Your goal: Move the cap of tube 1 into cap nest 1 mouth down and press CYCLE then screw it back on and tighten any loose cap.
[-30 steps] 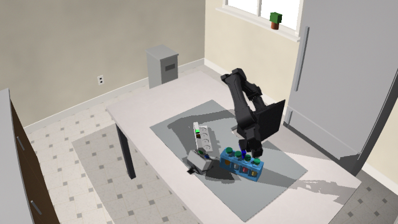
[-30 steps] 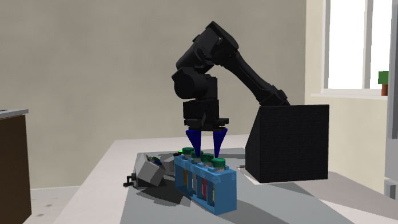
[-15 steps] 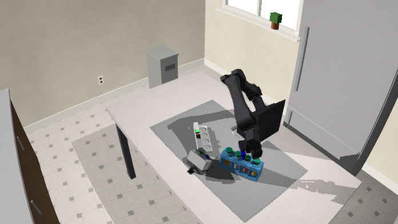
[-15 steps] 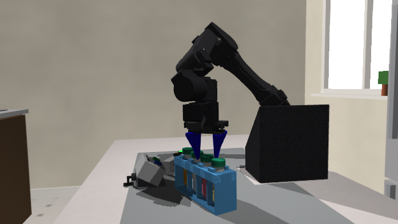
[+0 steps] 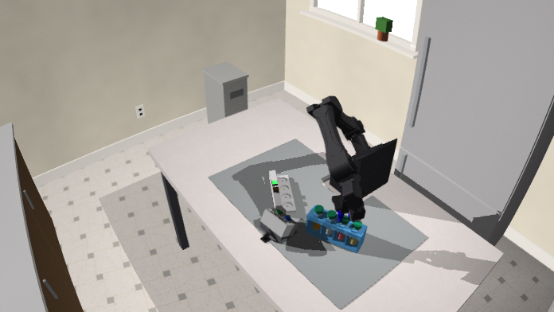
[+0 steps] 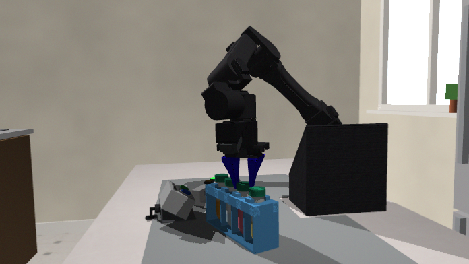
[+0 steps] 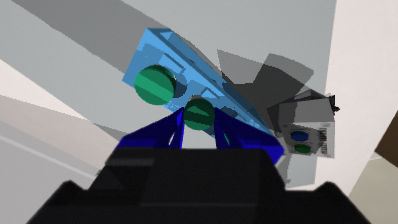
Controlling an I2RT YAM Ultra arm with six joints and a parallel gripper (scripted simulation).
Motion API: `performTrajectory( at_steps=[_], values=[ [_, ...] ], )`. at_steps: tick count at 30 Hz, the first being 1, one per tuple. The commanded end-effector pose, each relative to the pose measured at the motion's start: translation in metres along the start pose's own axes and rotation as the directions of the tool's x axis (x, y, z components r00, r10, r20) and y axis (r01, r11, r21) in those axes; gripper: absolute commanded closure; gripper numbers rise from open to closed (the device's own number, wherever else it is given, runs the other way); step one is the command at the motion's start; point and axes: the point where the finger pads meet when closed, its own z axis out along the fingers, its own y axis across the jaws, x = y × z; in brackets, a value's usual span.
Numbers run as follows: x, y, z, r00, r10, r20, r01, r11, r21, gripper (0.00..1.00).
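Note:
The blue decapping station holds four tubes, each with a green cap on. My gripper points straight down and is shut on the cap of the second tube from the right end in the top view, tube 2. In the wrist view the blue fingers grip this cap on both sides. Tube 1's cap stands free beside it. The white cap tray shows empty nests. A green light shows on the strip behind the tray.
The grey key box lies tilted left of the station, with a blue key and a green key. The arm's black base block stands behind the station. All of it sits on a grey mat.

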Motion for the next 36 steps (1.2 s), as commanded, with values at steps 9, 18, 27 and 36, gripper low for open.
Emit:
performTrajectory(
  at_steps=[9,18,27,36],
  values=[
    [-0.0020,-0.0010,-0.0041,0.993,0.121,0.012,-0.121,0.993,0.005,1.00],
    [-0.0020,-0.0010,-0.0041,0.966,0.259,0.012,-0.259,0.966,0.003,1.00],
    [-0.0020,-0.0010,-0.0041,0.904,0.427,0.013,-0.427,0.904,0.001,1.00],
    [-0.0020,-0.0010,-0.0041,0.882,0.471,0.013,-0.471,0.882,0.000,1.00]
  ],
)
